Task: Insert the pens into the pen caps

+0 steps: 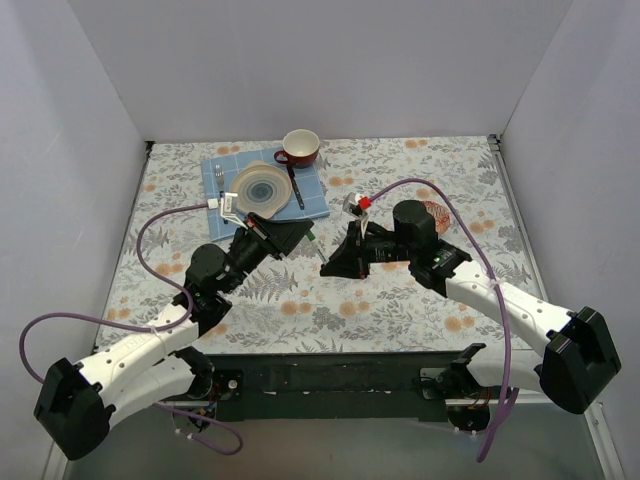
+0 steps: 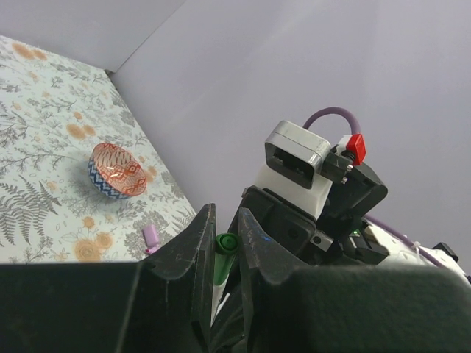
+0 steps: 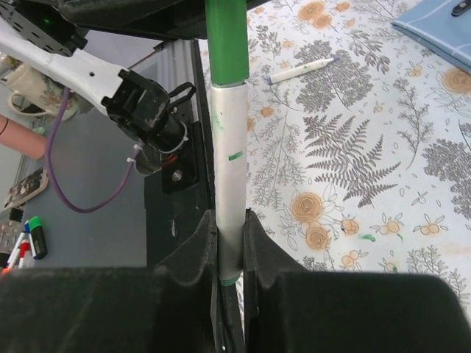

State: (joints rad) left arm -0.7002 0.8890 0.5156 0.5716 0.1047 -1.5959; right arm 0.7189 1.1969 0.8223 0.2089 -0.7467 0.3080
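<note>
Right hand (image 3: 229, 228) clamps a white pen (image 3: 228, 162), its end meeting the green cap (image 3: 227, 37) pinched by left hand (image 2: 224, 232); second pen (image 3: 303, 70) waits on the surface (image 3: 383, 147)

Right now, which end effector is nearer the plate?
Left. The left end effector sits just off the near-right side of the plate; the right end effector is farther right and nearer the bases.

Left arm (image 1: 140, 355) and right arm (image 1: 510, 305) had white shells, black joints and bulky black shoulders at the lower corners. Each trailed a purple cable (image 1: 415, 182). A red clip (image 1: 366, 202) sat near centre.
</note>
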